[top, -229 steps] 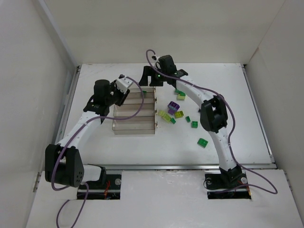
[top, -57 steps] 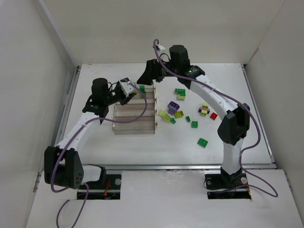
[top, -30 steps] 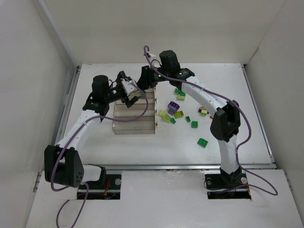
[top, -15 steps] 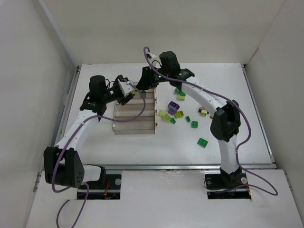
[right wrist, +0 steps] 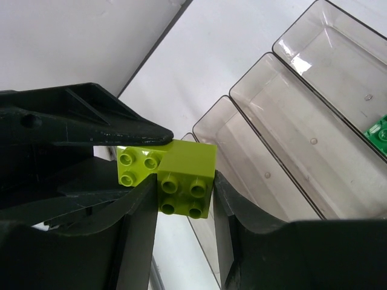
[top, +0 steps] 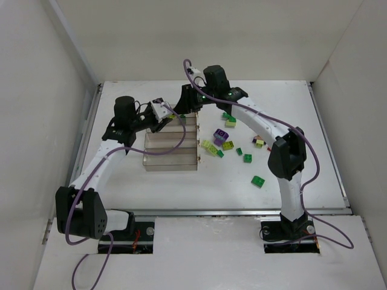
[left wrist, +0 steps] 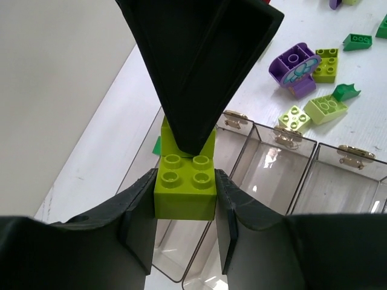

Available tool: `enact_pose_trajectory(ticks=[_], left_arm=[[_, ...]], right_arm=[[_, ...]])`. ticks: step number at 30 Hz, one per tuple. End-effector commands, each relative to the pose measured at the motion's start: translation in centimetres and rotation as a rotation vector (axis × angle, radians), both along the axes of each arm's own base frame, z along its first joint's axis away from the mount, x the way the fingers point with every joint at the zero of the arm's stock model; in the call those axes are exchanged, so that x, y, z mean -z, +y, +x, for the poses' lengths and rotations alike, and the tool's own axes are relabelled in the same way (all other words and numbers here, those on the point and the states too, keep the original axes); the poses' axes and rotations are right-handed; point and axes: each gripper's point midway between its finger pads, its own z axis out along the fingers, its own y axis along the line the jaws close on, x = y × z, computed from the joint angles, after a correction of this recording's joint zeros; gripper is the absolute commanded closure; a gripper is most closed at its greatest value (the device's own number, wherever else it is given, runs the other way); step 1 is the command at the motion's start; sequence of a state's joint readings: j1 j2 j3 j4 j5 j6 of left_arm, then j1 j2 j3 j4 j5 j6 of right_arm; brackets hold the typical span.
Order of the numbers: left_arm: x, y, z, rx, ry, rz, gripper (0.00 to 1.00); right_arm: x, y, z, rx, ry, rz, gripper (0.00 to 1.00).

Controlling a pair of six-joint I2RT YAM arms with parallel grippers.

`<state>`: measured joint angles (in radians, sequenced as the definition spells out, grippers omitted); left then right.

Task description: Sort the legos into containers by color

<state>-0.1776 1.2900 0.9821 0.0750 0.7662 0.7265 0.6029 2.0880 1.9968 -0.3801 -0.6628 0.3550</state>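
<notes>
Between the two claws, in the air above one end of the tray of four narrow clear smoky plastic bins (top: 171,164), sit two small bricks pressed together. Our left claw (left wrist: 184,187) is nearly closed, its fingers flat against both sides of a lime-green studded plastic brick (left wrist: 184,196). Our right claw (right wrist: 183,187) is likewise clamped on a second lime-green brick (right wrist: 184,178), joined to the first at an offset. We judge that the pair is about to be pulled apart or passed over.

Several things could go wrong. Each claw grips only smooth side walls, so a hard tug could free the studs suddenly and flick one brick out of its claw. It could then bounce off a bin wall onto the white desk (top: 181,193) or land in the wrong bin. A dark green brick (right wrist: 378,133) lies in a bin off to the side of the right claw, and a lime piece falling there would mix the colours. The fingers of the two claws stand almost touching, so a twist could knock them together and loosen either hold. If one claw lets go while the studs hold, the pair could swing and slip from the other claw.
</notes>
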Motion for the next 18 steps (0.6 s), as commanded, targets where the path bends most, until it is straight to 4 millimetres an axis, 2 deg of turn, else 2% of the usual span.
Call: enact_pose_trajectory(ticks=[1,4,5,6,7,9,10,13,17,18], left_arm=[[-1.8,0.6,0.5,-0.04,-0.038,0.013,1.0],[1.6,2.2,0.5,-0.106,0.028,0.098,1.0],[2.6,2.9,0.4,-0.132,0.054,0.113,1.0],[4.3,3.2,-0.2,-0.143,0.101,0.131,1.0],[5.0,3.9,-0.2,-0.159,0.109,0.143,1.0],[6.3,4.6,-0.8,-0.184,0.152,0.148,1.0],[6.0,5.0,-0.7,-0.195,0.144,0.145,1.0],[7.1,5.5,-1.1,-0.223,0.188,0.136,1.0],[7.0,6.2,-0.9,-0.273,0.2,0.111,1.0],[6.9,6.3,-0.7,-0.29,0.197,0.107,1.0]], right_arm=[[-2.7,-0.8,0.4,-0.009,-0.057,0.035,1.0],[-2.6,-4.0,3.3,0.101,-0.036,0.034,1.0],[-3.2,-4.1,3.1,0.102,-0.047,0.04,1.0],[-2.7,-5.3,4.1,0.139,-0.031,0.033,1.0],[-3.5,-5.8,4.4,0.148,-0.049,0.044,1.0],[-3.5,-6.3,4.9,0.169,-0.052,0.039,1.0],[-3.5,-6.3,4.9,0.169,-0.052,0.039,1.0],[-2.5,-6.0,5.2,0.161,-0.036,0.034,1.0],[0.6,-5.5,6.9,0.219,-0.014,-0.019,1.0],[3.0,-5.5,7.4,0.232,0.029,-0.056,1.0]])
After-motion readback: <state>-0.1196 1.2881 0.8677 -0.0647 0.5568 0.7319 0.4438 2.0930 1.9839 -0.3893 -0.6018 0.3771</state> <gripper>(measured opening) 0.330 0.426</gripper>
